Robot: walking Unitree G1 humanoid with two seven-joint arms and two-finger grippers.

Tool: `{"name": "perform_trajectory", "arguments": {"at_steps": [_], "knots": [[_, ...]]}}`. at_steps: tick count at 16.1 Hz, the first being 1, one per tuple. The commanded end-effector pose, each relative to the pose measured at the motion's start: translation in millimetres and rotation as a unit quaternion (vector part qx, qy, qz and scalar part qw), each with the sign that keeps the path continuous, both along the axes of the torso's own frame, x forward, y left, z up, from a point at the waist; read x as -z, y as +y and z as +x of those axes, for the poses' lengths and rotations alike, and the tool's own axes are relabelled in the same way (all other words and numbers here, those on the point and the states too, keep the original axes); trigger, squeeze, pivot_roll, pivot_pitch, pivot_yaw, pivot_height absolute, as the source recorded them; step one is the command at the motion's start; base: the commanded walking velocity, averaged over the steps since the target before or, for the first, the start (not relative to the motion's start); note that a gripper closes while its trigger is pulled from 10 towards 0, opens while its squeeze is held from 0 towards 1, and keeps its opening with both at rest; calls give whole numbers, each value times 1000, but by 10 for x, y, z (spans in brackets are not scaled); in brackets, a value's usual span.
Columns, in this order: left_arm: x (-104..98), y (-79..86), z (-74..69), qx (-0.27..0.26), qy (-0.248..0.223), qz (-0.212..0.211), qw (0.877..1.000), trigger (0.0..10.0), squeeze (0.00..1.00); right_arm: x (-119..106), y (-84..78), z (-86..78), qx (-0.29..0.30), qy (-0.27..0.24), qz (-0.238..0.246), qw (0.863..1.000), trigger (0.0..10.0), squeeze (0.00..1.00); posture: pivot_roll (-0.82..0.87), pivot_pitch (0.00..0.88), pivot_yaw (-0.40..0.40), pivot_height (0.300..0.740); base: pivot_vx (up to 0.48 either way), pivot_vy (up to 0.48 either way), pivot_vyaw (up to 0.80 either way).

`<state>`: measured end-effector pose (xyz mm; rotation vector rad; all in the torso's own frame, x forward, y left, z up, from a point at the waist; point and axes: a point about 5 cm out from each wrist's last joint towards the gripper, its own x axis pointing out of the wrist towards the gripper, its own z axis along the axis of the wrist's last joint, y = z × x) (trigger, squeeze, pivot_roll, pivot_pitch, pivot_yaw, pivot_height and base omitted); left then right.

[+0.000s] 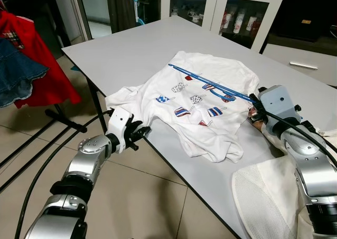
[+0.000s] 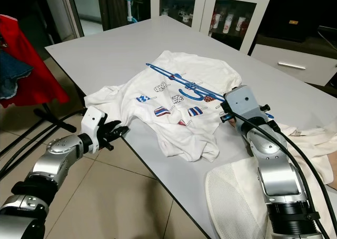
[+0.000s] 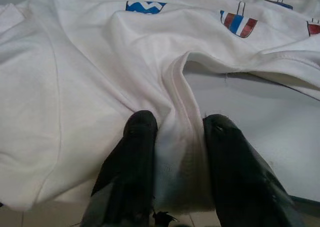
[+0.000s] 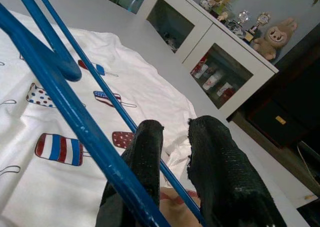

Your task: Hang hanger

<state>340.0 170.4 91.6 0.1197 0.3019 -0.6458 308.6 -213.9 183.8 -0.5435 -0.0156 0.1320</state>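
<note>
A white T-shirt (image 1: 200,107) printed with small popsicles lies crumpled on the grey table (image 1: 126,55). Above it my right gripper holds a blue hanger (image 1: 210,84) in the air, running diagonally. At the table's front-left edge, my left gripper (image 1: 141,132) holds the shirt's hem; in the left wrist view a fold of white cloth (image 3: 177,152) is pinched between the black fingers (image 3: 135,157). My right gripper (image 1: 255,103) sits at the shirt's right side, at the hanger's end. There the right wrist view has the hanger's thin blue bar (image 4: 115,107) running between the nearly closed fingers (image 4: 150,147).
A red garment (image 1: 42,65) and denim (image 1: 16,76) hang at the left over a black rack base (image 1: 63,120) on the tiled floor. A white glass-door cabinet (image 1: 221,7) stands behind the table. White mesh fabric (image 1: 263,202) lies at the front right.
</note>
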Motion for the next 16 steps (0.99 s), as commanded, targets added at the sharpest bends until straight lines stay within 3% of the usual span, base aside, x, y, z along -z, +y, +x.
{"name": "perform_trajectory", "arguments": {"at_steps": [1,5,8,12,13,15,16], "knots": [[89,25,-51,6,18,20,1000,0,0,-45,-23,-36,-9,-5,-5,1000,10000,0,41,83,-13,740,0,0,0],[-183,123,71,-21,-53,10,998,0,0,-205,1,-113,-55,-20,-18,998,10000,0,39,85,-8,740,0,0,0],[-307,189,132,-32,-75,0,997,0,0,-251,-24,-199,-98,-6,-43,994,10000,0,34,84,-6,740,0,0,0],[-336,190,143,-27,-80,-10,996,0,0,-244,43,-339,-157,16,-65,985,10000,0,28,84,2,740,0,0,0],[-259,153,113,-12,-59,-3,998,0,0,-209,66,-340,-161,21,-66,984,10000,0,29,83,2,740,0,0,0],[-187,139,96,-31,-55,11,998,0,0,-160,52,-323,-150,25,-69,986,10000,0,33,85,5,740,0,0,0],[-162,138,90,-55,-73,16,996,10000,0,-150,12,-289,-125,19,-50,991,10000,0,35,86,4,740,0,0,0]]}}
